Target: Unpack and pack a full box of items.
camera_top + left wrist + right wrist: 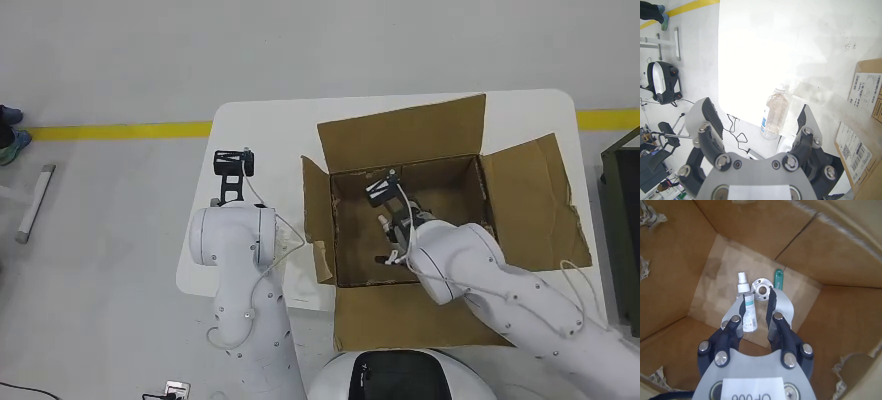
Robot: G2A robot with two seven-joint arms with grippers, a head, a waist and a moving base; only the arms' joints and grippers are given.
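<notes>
**Top view.** A cardboard box [520, 215] stands on the white table [280, 125] with its flaps folded outward. The right gripper [383, 188] is lowered inside the box. The left gripper [234, 157] is over bare table, beside the box and apart from it.

**Left wrist view.** The left gripper's jaws are spread wide with nothing between them. Beyond them, a clear water bottle [775, 115] with a white cap rests at the table's edge, near the labelled outer wall of the box.

**Right wrist view.** The right gripper's jaws stand parted above the box floor and hold nothing. On that floor a spray bottle [745, 298] lies on its side. A metal flange [761, 290] lies just beside it, and a green-handled item [778, 279] lies just beyond the flange.
</notes>
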